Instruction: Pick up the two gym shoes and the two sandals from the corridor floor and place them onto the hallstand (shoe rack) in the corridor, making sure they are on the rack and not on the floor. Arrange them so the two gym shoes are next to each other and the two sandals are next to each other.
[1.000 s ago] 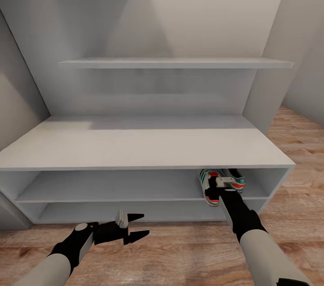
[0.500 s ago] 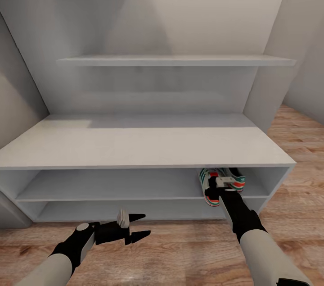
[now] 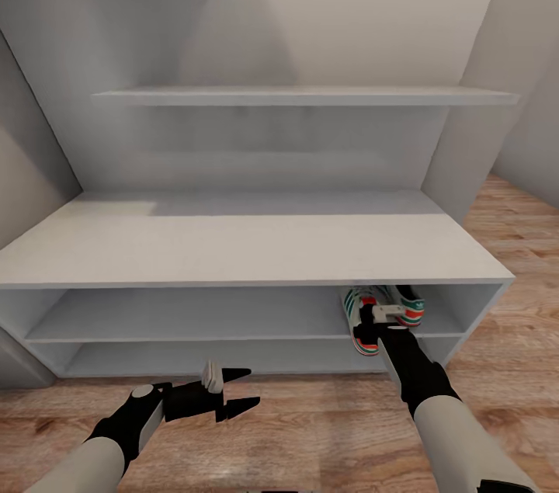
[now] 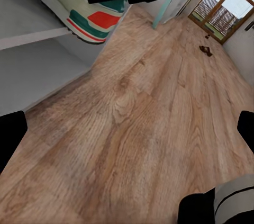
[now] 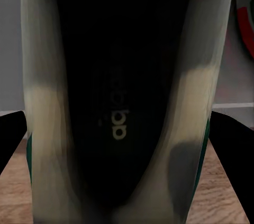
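Note:
Two cream gym shoes with green stripes sit at the right end of the hallstand's (image 3: 248, 244) upper open tier. One gym shoe (image 3: 359, 322) pokes its heel over the shelf edge, and the other (image 3: 408, 311) lies right beside it. My right gripper (image 3: 383, 316) reaches in from above and is shut on the overhanging shoe; its dark insole (image 5: 119, 107) sits between the fingers (image 5: 227, 144). My left gripper (image 3: 247, 388) hangs open and empty over the corridor floor (image 3: 310, 431). Two tiny brown shapes (image 4: 205, 50) lie far down the floor, too small to tell as sandals.
A long wall shelf (image 3: 303, 95) hangs above the hallstand's broad top. The lower tier (image 3: 194, 357) holds nothing that I can see. Walls close in on the left and right. A window (image 4: 222, 7) and a teal post (image 4: 161, 15) stand far down the corridor.
The whole picture has shifted slightly, with the hallstand looking a bit larger and its wall shelf higher in the frame. Both arms and the shoes keep their places.

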Tool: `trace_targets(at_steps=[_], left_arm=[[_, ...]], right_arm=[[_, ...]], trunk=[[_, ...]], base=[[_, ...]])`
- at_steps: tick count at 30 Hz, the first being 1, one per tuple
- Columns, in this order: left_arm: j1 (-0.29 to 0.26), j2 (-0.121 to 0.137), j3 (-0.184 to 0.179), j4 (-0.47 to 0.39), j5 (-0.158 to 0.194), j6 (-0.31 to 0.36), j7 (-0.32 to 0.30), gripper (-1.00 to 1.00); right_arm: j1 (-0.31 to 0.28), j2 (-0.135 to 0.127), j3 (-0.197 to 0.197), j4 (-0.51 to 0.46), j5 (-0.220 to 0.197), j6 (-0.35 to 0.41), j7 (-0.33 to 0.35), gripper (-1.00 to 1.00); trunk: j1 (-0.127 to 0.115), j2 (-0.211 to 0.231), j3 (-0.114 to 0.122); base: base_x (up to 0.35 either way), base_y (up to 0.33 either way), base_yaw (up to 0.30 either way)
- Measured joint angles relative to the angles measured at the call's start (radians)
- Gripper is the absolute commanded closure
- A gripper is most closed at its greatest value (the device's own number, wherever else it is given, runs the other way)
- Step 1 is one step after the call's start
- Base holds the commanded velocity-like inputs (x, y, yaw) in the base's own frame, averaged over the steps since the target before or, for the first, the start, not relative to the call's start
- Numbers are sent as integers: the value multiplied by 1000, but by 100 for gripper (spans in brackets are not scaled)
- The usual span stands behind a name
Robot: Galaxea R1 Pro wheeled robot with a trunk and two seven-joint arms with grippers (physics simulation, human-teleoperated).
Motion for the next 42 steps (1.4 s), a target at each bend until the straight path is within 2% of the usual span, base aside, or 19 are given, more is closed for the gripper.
trace_targets(at_steps=[10, 19, 42], left_arm=[[0, 0, 0, 1, 1, 0, 0, -100], [0, -1, 0, 1, 1, -1, 0, -100], [0, -1, 0, 3, 1, -1, 0, -100]], right_arm=[[0, 0, 0, 0, 0, 0, 0, 100], [0, 0, 0, 0, -2, 0, 1, 100], [0, 0, -1, 0, -7, 0, 1, 100]], trunk=[[0, 0, 0], [-1, 0, 0], [0, 0, 0]], base=[[4, 0, 0], [248, 0, 0], [83, -50, 0]])
